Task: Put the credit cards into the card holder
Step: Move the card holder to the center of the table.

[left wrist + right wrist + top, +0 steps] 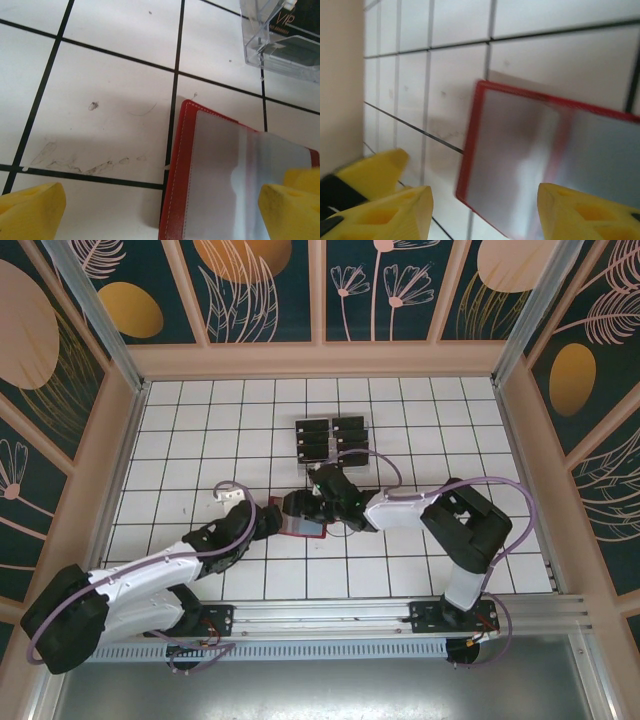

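The red card holder (304,527) lies open on the white tiles, greyish pockets up, also seen as the card holder (220,175) and the card holder (520,165). My left gripper (270,522) stands open at its left edge. In the left wrist view the left gripper (160,210) straddles that edge, one fingertip (290,205) over the pockets. My right gripper (300,508) hovers above the holder, and the right gripper (485,212) is open and holds nothing. Black credit cards (314,430) sit in a clear rack (280,45) further back.
The clear tiered rack (331,441) stands about one tile behind the card holder. Wooden walls (110,460) bound the tiled floor on three sides. The left gripper's yellow finger (372,170) shows beside the right gripper's finger.
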Controlling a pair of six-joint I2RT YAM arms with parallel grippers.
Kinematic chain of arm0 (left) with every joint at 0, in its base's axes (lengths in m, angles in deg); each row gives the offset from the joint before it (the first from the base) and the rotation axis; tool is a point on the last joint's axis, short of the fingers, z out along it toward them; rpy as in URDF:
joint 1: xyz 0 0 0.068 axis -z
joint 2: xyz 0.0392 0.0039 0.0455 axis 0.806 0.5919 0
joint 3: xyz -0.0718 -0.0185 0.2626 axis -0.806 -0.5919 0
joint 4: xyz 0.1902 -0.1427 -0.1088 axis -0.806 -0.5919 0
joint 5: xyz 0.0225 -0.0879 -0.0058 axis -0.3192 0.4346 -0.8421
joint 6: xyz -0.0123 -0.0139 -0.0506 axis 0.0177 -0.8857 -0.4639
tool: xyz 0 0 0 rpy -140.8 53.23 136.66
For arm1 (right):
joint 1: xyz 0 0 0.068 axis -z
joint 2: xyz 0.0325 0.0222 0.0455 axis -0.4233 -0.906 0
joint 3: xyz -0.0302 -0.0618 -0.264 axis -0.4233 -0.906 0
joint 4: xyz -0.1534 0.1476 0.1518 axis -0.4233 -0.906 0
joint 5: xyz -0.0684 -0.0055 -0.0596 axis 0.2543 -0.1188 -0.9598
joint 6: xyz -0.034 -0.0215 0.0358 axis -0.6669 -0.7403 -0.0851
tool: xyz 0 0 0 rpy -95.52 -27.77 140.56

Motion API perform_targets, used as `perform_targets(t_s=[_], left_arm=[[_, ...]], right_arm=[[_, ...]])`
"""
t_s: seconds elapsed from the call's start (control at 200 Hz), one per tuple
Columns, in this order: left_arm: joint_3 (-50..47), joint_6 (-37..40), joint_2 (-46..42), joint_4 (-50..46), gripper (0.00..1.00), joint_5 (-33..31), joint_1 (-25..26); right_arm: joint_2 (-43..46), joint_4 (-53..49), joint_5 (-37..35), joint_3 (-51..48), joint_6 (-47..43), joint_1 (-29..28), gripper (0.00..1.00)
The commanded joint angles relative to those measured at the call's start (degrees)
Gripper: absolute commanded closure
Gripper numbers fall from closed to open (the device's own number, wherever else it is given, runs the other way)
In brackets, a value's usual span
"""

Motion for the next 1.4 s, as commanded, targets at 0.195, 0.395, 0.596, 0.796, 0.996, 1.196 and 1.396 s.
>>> perform_targets(t_s=[0.195, 0.395, 0.596, 0.796, 0.996, 1.196, 1.396], left_arm=[[3.3, 0.8, 1.4, 1.7, 0.01, -0.4, -0.2], [4.0, 1.1, 2.6, 2.3, 0.02, 0.0, -0.2], [5.2, 1.3, 5.4, 3.8, 0.02, 1.3, -0.2], [8.8, 3.8, 9.0, 4.5, 0.01, 2.5, -2.3], [14.5, 8.1, 16.3, 8.1, 0.01, 16.2, -15.9], [24.6, 10.7, 26.6, 7.4, 0.01, 24.3, -24.5], [28.0, 10.8, 29.7, 7.2, 0.01, 27.3, -27.8]], right_arm=[[2.7, -5.6, -2.3, -5.9, -7.2, 0.7, 0.43], [6.1, -9.2, -2.5, -6.7, -11.3, 2.3, 0.43], [13.1, -12.7, 0.4, -1.9, -17.4, 3.8, 0.43], [17.6, -24.9, -6.1, 6.9, -25.5, 10.8, 0.43], [13.7, -33.1, -16.8, 16.4, -39.9, 15.4, 0.43], [6.9, -36.1, -19.0, 23.4, -56.7, 13.5, 0.47], [0.4, -38.2, -23.8, 27.2, -65.3, 8.9, 0.49]])
